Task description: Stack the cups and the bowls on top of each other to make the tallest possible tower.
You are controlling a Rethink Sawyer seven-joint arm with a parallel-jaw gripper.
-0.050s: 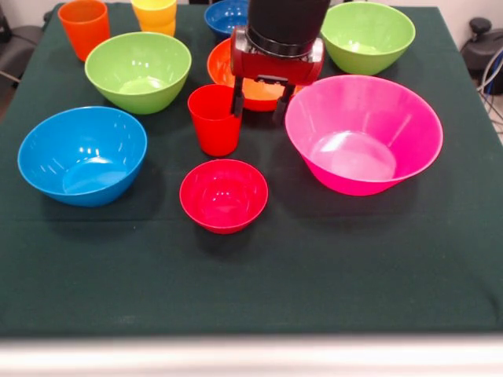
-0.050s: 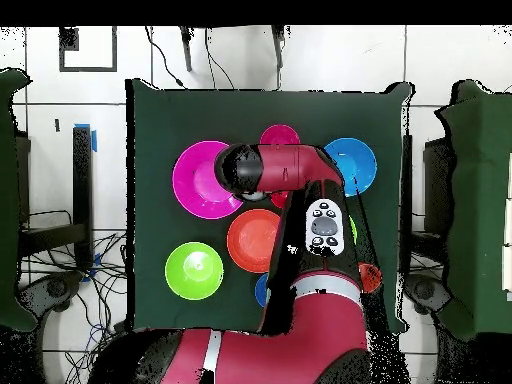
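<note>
The gripper [image 1: 261,106] is hanging over the middle of the table with its two dark fingers [image 1: 237,104] spread apart and gripping nothing. In the front view the left finger is sitting just beside the far right rim of the red cup [image 1: 214,119], while the right one is dropping between that cup and the big pink bowl [image 1: 363,133]. The cup is standing upright, mouth up, its long axis vertical, lying slightly left of and farther back than the gripper. The orange bowl [image 1: 253,82] is resting just behind the fingers. The small crimson bowl [image 1: 224,195] is sitting nearer, in front of the cup. No tower is standing yet; a short shift left would likely bring the fingers astride the cup's rim.
</note>
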